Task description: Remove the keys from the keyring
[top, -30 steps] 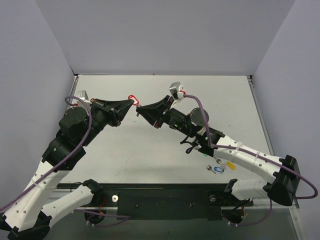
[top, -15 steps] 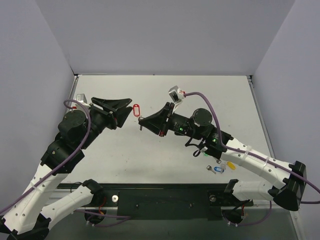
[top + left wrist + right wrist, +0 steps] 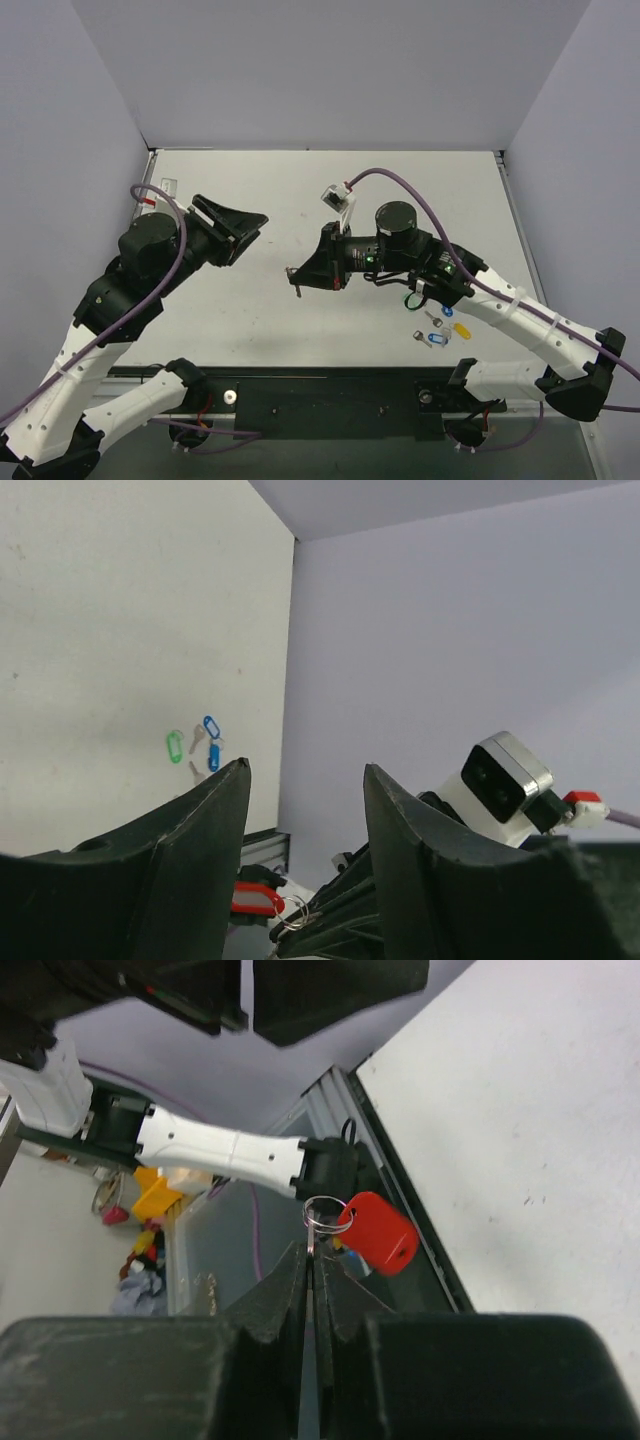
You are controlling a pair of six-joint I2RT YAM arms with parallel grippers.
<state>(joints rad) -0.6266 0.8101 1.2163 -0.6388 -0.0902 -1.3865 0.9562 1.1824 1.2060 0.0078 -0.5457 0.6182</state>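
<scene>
My right gripper (image 3: 311, 1257) is shut on the thin silvery key (image 3: 311, 1243), which I see edge-on between the pads. The split ring (image 3: 322, 1209) hangs at the key's end, and the red keyring tag (image 3: 378, 1232) dangles from it in the air. In the left wrist view the same red tag (image 3: 255, 900) and ring (image 3: 292, 912) show low between my left fingers, well beyond them. My left gripper (image 3: 305, 770) is open and holds nothing. From above, the left gripper (image 3: 247, 226) is to the left of the right gripper (image 3: 295, 272), with a gap between them.
Loose tags lie near the table's front right: blue (image 3: 436, 340), yellow (image 3: 461, 329) and green (image 3: 411, 298), with small loose keys (image 3: 418, 335) beside them. The right arm's purple cable (image 3: 400, 185) arches over the table's middle.
My left gripper has opened and let go of the red tag. My right gripper has carried the key and the dangling tag toward the table's front.
</scene>
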